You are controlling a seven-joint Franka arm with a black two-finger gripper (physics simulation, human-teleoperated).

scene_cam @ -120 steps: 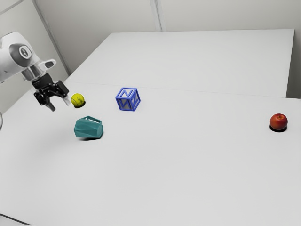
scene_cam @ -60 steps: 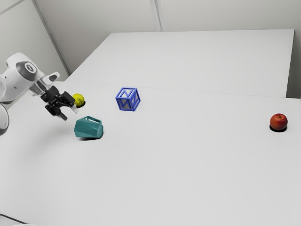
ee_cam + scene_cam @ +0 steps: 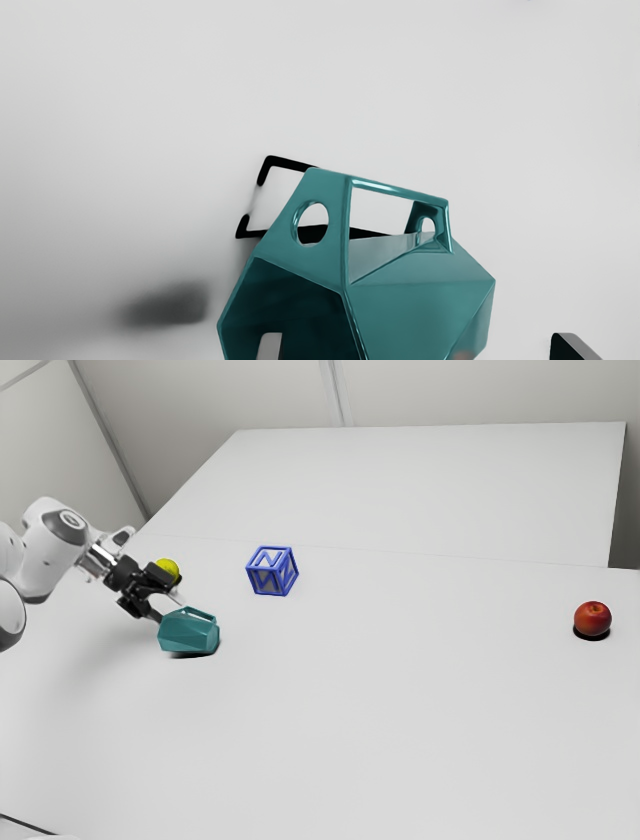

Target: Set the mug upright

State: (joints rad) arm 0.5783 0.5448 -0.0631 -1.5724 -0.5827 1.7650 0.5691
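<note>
In the exterior view my gripper (image 3: 168,608) is at the left edge of the teal mug (image 3: 189,632), which lies on its side with its handle raised. In the wrist view the gripper (image 3: 415,346) is open, its two fingertips well apart. One fingertip (image 3: 270,346) overlaps the dark mouth of the mug (image 3: 410,305); the other stands off beyond its outer wall. I cannot tell whether either finger touches it.
A yellow ball (image 3: 168,569) sits just behind the gripper on the white table (image 3: 380,710). The blue lettered cube (image 3: 272,571) stands behind and to the exterior view's right of the mug. A red apple (image 3: 592,619) rests far toward the exterior view's right.
The arm has come down and toward the exterior view's right, bringing my gripper from above and beside the mug to its edge. The mug has not visibly moved.
</note>
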